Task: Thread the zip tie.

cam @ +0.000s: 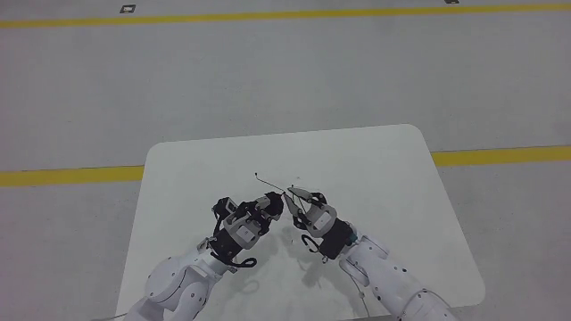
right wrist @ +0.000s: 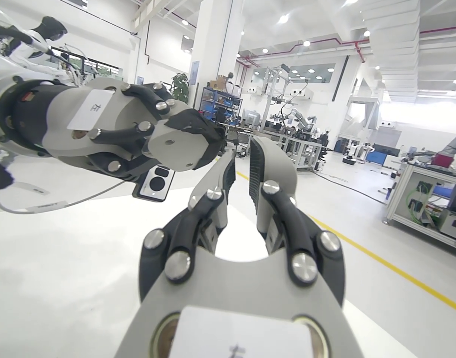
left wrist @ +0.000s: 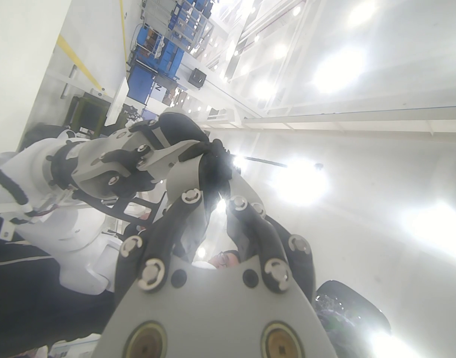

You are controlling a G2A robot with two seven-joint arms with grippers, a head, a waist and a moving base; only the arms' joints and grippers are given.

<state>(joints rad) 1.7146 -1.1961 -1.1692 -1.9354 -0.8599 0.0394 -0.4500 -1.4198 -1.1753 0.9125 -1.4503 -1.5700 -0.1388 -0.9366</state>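
Note:
A thin black zip tie [cam: 268,182] sticks out from the two grippers toward the table's far side, held off the surface. My left gripper [cam: 278,200] is shut on its near end. In the left wrist view the strand [left wrist: 265,162] runs away from the left gripper [left wrist: 217,173], whose black-taped tips are pressed together. My right gripper [cam: 293,196] faces it tip to tip, fingers a narrow gap apart with nothing seen between them. In the right wrist view the right gripper [right wrist: 243,150] stands just beside the left gripper [right wrist: 217,139]. Where the tie meets the fingertips is hidden.
Both arms work above the near middle of a white table [cam: 375,160] with rounded corners. Bare tabletop lies beyond and to both sides of the grippers. Grey floor with yellow lines [cam: 268,16] surrounds the table.

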